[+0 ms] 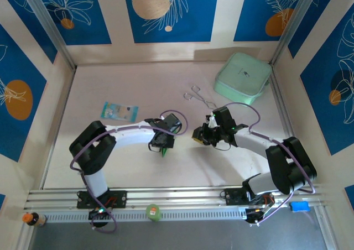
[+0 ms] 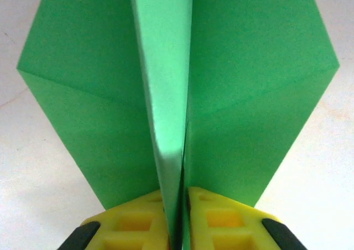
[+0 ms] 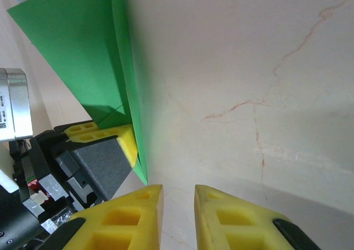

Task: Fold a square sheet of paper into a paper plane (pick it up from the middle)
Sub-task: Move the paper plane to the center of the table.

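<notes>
Left gripper (image 2: 176, 206) clamped on the raised centre fold of the paper plane (image 2: 251, 89): yellow fingers pressed to either side of the ridge, barely a slit between them. Both wings spread left and right of the fold, with diagonal creases showing. The plane is around mid-table (image 1: 127, 84), in the nearer half, between the two arms; cannot tell whether its underside touches the surface. Right gripper (image 3: 178, 200) just beside the plane's edge, fingers a narrow gap apart, nothing between them. Light-blue packet (image 1: 119, 111) lies left of the grippers. Mint box (image 1: 242, 77) in the far right corner, metal tongs (image 1: 200, 97) near it.
</notes>
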